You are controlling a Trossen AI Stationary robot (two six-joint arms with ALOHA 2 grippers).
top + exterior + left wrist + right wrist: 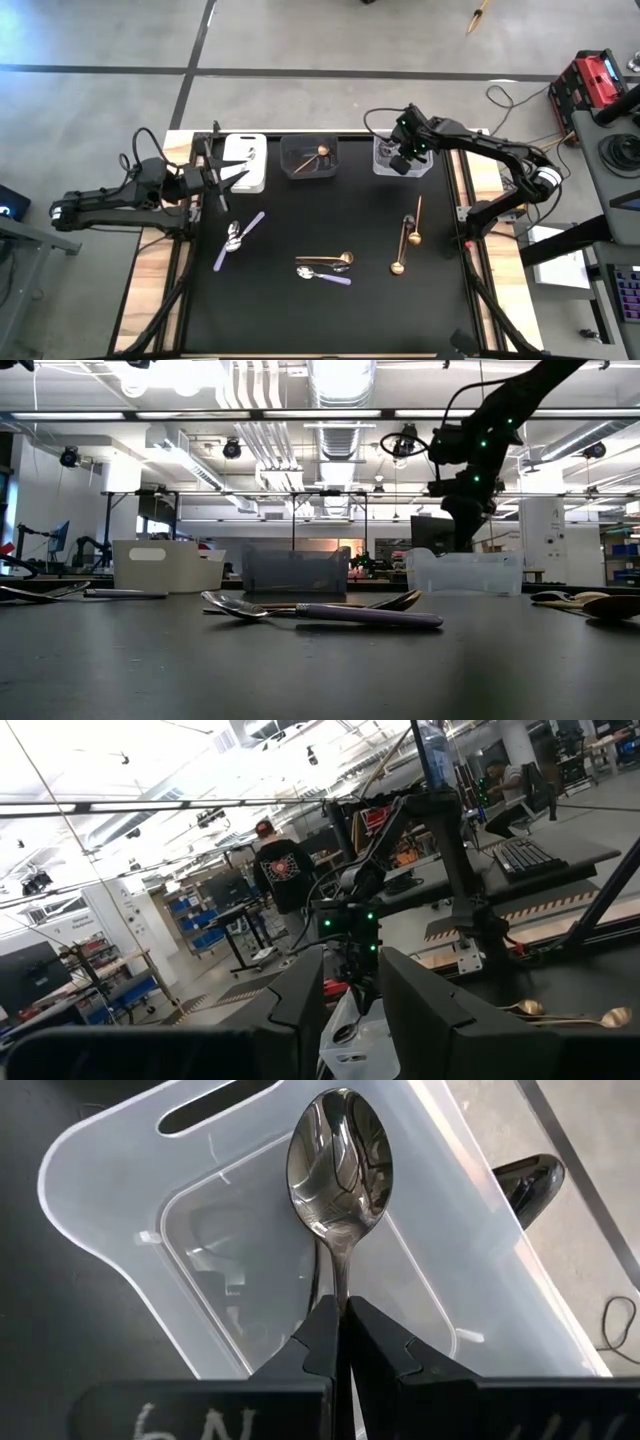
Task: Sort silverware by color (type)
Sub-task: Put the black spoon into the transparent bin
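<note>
My right gripper (342, 1305) is shut on a dark silver spoon (340, 1165) over the clear bin (384, 150) at the back right of the black mat. A second dark spoon bowl (528, 1182) shows at that bin's side wall; whether it lies inside, I cannot tell. My left gripper (238, 175) hangs open over the white bin (246, 150) at the back left, pointing toward the table's right, and holds nothing. Lilac-handled spoons (236, 240) (325, 275) and gold spoons (325, 259) (410, 232) lie flat on the mat. My right gripper pinches the spoon's handle (341, 1285) between its two fingers, just behind the bowl. The fingers slant down from above and lie along the spoon. The bowl sticks out ahead of the fingertips, hollow side toward the camera, over the clear bin's inside.
A dark bin (310, 157) between the white and clear bins holds a gold spoon (318, 156). Another gold spoon (398, 266) lies on the mat's right half. The mat's nearest strip is bare. A person (283, 870) stands in the room beyond the table.
</note>
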